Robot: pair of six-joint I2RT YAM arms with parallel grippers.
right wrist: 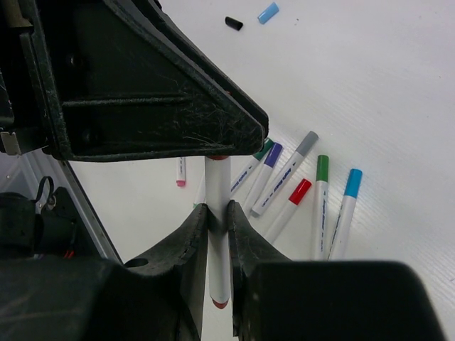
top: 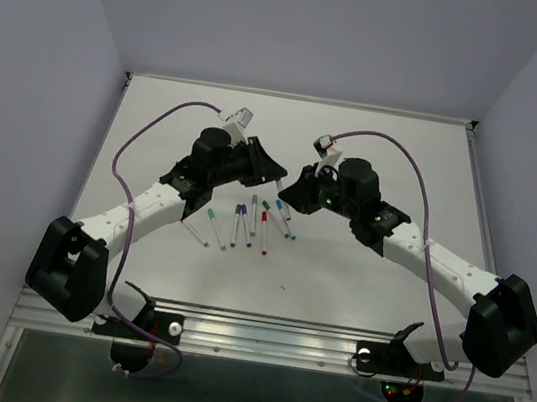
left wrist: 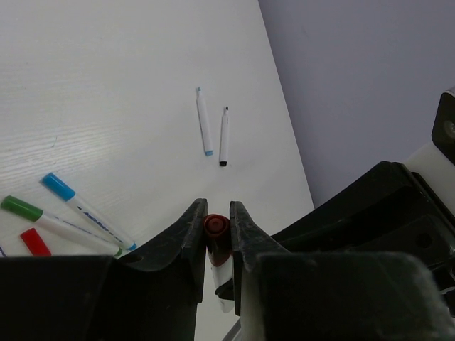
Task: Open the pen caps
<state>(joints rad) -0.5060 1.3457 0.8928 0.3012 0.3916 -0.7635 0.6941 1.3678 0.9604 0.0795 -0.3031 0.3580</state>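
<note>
Red pen is held in the air over the far side of the row of pens on the surface. Left gripper pinches its red cap; right gripper pinches the white barrel. Long axis runs gripper to gripper, so the pull should go straight apart.
</note>
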